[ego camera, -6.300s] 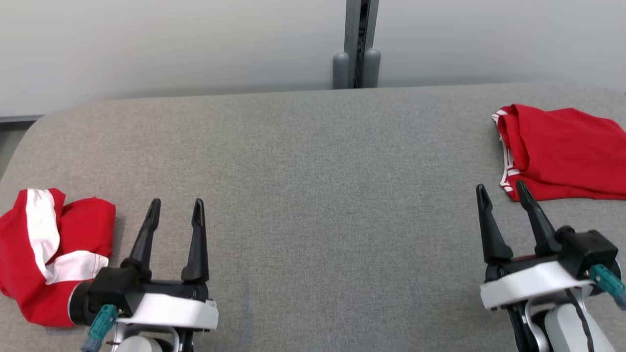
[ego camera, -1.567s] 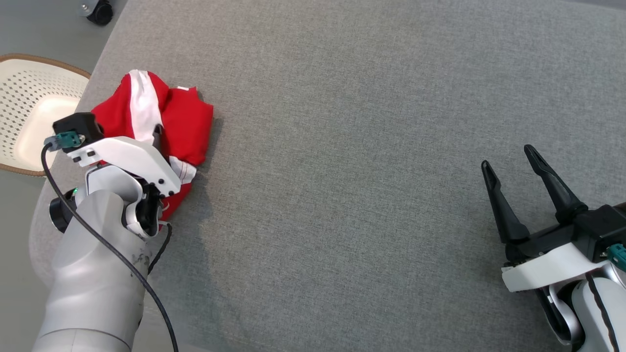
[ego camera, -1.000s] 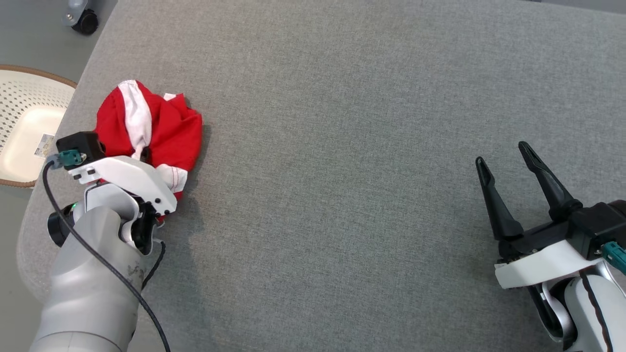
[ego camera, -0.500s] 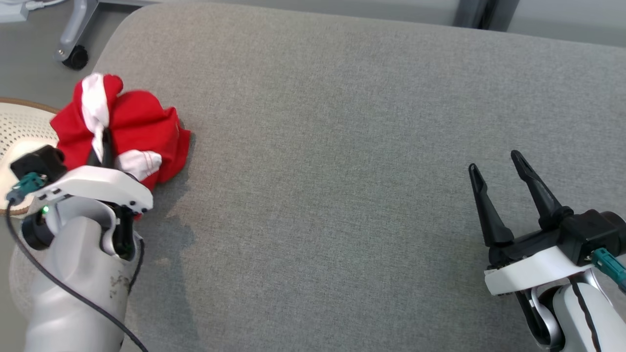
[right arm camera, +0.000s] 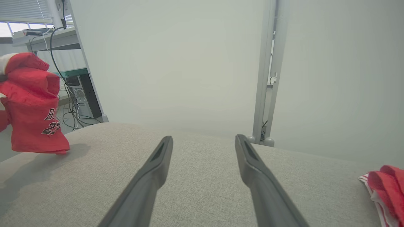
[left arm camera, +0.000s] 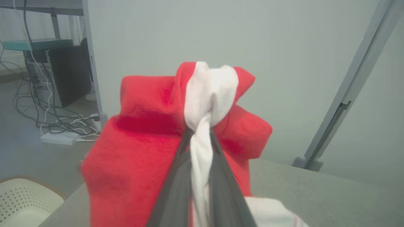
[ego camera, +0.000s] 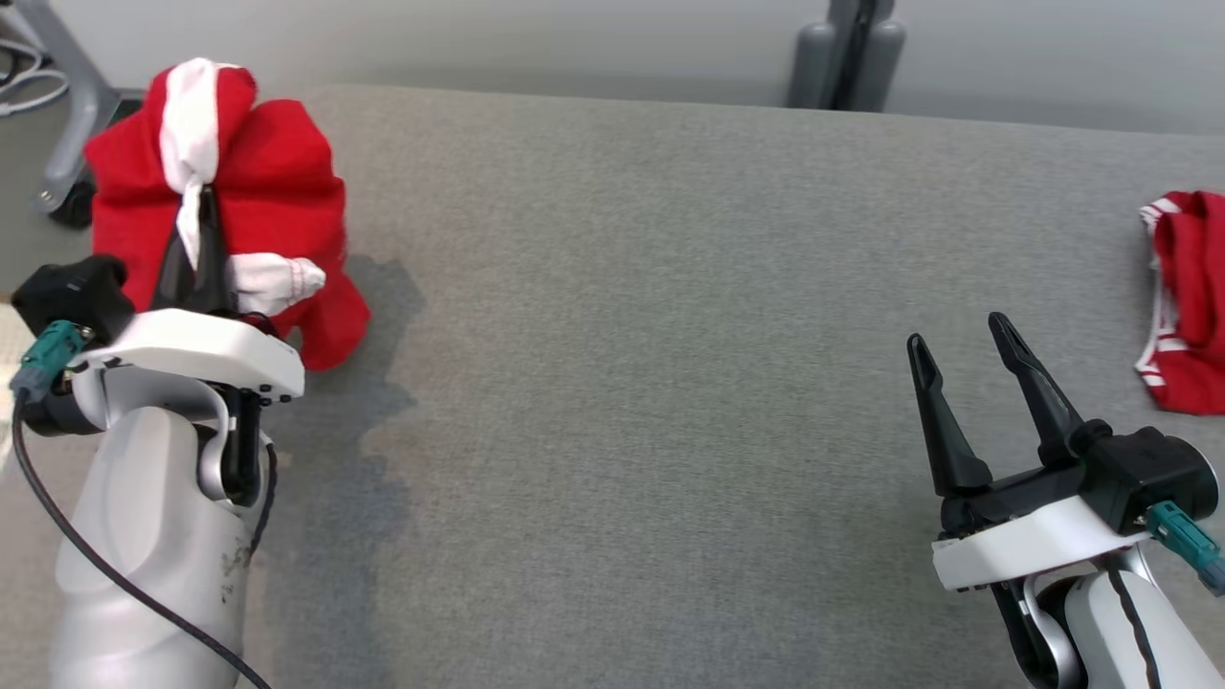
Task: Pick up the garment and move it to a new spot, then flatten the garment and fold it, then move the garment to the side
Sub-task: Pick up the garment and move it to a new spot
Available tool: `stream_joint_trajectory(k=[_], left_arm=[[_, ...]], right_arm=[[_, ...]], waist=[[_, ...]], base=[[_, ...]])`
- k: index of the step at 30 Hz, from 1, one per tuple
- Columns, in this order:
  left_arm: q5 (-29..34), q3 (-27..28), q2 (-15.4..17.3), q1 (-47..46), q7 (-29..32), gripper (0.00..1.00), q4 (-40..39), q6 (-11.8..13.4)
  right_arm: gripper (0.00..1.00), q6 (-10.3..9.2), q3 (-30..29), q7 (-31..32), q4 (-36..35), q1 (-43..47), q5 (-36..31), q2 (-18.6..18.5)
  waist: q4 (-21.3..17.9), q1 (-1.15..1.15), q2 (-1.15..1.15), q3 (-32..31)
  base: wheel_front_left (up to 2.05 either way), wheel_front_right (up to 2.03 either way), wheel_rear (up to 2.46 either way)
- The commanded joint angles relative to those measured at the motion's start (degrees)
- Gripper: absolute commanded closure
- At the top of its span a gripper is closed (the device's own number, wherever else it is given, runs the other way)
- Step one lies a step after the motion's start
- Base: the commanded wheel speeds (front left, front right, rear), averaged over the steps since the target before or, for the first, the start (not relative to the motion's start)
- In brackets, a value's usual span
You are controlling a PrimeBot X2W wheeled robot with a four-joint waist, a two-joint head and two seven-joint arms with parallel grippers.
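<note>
Left tool (ego camera: 203, 209) on red "23" garment (right arm camera: 33, 108)

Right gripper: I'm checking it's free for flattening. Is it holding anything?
No, the right gripper has its jaws wide apart, with nothing between them but bare table.

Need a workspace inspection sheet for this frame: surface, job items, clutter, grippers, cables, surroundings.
Surface: grey fabric table; dark shadow patch beneath the held garment.
Job's things: red-and-white garment, bunched, hanging from the left gripper over the table's left end.
Clutter: second red garment lying at the table's right edge.
Grippers: left gripper, jaws shut on the garment's white band; right gripper, jaws open, empty, over the table.
Cables: black cable across the left arm; loose floor cables.
Surroundings: pale wall, grey post, cream perforated basket.
</note>
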Motion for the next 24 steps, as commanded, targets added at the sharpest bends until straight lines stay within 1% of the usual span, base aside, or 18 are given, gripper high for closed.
stream_joint_trajectory(k=[1,8,15,21,24], left_arm=[[0.3,-0.3,-0.3,0.4,-0.2,1.00,-0.5,-0.4],[1.0,-3.1,-1.2,1.8,0.2,1.00,-2.5,-1.8],[1.7,-7.5,-2.5,4.0,1.6,1.00,-4.3,-2.6],[1.6,-11.1,-3.7,5.8,2.7,1.00,-5.3,-3.1],[1.7,-12.2,-3.9,6.1,2.9,1.00,-5.3,-3.1]], right_arm=[[0.00,-0.01,-0.3,-0.3,-0.2,0.6,0.1,0.0],[0.00,-0.01,-1.6,-0.3,-0.6,1.9,0.1,1.3],[0.00,-0.01,-2.7,-0.3,-0.9,3.3,0.1,2.2],[0.00,-0.01,-3.4,-0.3,-1.0,3.7,0.1,3.0],[0.00,-0.01,-3.3,-0.3,-1.0,3.8,0.1,3.2]], waist=[[-1.9,0.00,0.00,-1.4],[-7.7,0.00,0.00,-3.6],[-13.2,0.00,0.00,-4.7],[-16.5,0.00,0.00,-5.0],[-17.4,0.00,0.00,-5.0]], base=[[0.00,0.00,0.00],[0.00,0.00,0.00],[0.00,0.00,0.00],[0.00,0.00,0.00],[0.00,0.00,0.00]])
